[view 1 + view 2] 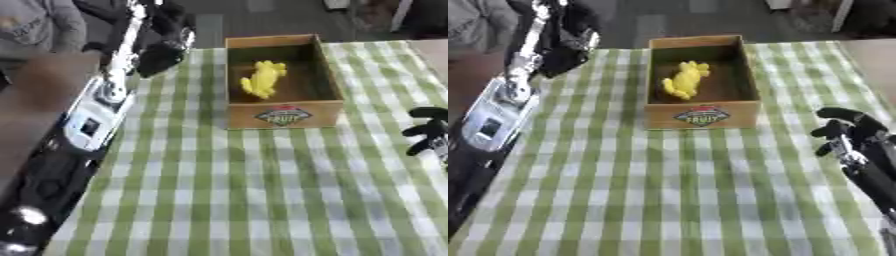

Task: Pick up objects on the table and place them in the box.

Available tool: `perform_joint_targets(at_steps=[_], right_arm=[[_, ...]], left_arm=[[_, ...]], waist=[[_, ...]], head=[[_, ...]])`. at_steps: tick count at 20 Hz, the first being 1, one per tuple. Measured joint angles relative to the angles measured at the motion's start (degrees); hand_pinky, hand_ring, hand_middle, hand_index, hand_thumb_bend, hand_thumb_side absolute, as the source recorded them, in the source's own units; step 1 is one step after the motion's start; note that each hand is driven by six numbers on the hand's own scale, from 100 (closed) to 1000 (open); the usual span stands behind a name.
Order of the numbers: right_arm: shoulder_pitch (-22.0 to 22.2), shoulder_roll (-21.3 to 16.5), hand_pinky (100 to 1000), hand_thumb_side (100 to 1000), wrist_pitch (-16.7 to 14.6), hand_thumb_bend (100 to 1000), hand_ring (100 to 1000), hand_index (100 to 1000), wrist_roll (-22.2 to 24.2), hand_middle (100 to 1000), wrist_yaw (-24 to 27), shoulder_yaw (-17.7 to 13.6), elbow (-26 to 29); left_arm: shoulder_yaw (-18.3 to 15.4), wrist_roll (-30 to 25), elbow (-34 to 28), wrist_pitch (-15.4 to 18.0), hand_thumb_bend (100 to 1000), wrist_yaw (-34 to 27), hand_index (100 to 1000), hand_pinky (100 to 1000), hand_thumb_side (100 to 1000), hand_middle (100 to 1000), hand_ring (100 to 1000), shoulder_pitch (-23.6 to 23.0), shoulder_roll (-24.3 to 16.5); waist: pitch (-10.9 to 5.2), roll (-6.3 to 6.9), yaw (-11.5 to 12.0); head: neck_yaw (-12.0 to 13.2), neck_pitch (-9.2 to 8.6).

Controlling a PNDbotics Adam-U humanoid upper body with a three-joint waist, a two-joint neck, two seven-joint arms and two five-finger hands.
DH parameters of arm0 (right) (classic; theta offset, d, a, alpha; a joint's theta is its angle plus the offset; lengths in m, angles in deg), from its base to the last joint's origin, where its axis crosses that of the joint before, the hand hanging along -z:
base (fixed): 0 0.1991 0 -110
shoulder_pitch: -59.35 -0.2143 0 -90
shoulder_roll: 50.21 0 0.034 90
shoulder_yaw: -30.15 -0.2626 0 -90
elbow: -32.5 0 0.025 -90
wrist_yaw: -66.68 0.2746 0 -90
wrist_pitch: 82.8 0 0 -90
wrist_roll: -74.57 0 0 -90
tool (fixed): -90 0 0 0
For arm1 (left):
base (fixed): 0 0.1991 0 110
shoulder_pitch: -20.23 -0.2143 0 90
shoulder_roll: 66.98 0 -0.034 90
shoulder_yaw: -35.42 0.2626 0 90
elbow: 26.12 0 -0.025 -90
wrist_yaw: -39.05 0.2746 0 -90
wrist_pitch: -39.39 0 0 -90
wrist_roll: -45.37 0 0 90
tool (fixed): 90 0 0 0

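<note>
Your black right hand point(846, 132) sits low at the right edge of the green-and-white checked tablecloth point(667, 190), fingers loosely curled around nothing; your left arm runs up the left side, its black left hand point(162, 52) raised beyond the far-left corner of the cloth, and whether those fingers are spread or closed cannot be told. Between the two, toward the far side, stands the open wooden box with a fruit label on its near wall point(702, 116), and inside it, on the floor, lies a yellow soft-looking object of lumpy shape point(684, 80), clear of the walls. No other loose item shows on the cloth, so the placing step appears complete for what is visible. Before reaching again, scan the table edges for anything left; if you find something, approach from above with fingers spread, close around its middle, and lift well clear of the box rim before lowering inside
</note>
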Motion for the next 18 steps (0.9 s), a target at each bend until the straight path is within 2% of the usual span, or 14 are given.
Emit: perform_joint_targets(at_steps=[3, 7, 11, 18], right_arm=[[0.2, 0.2, 478, 630, 0.0, 100, 663, 799, -0.5, 759, 0.2, -0.4, 0.0], [1.0, 0.3, 478, 628, 0.3, 100, 662, 799, -1.1, 759, 0.9, -1.0, 0.0], [1.3, 0.3, 478, 629, 0.5, 100, 662, 799, -1.6, 759, 1.3, -1.1, 0.0], [1.4, 0.3, 473, 642, 0.8, 100, 653, 794, -2.3, 756, 1.9, -1.4, 0.0]], left_arm=[[-2.7, 4.2, -4.2, 1.0, 225, -4.6, 638, 545, 525, 515, 530, -7.5, 0.5], [-5.1, 8.3, -5.7, 2.4, 213, -6.8, 634, 538, 561, 506, 520, -14.3, 2.8], [-5.9, 9.8, -5.3, 3.6, 199, -8.6, 629, 528, 590, 496, 509, -17.4, 4.7], [-6.2, 10.1, -2.8, 5.0, 203, -12.1, 627, 519, 622, 489, 499, -19.8, 6.8]], waist=[[0.00, -0.28, 0.6], [-0.27, -0.56, 2.2], [-0.52, -0.65, 2.7], [-0.50, -0.81, 2.7]], head=[[-0.5, 0.06], [-1.1, 0.33], [-1.5, 0.74], [-1.7, 0.76]])
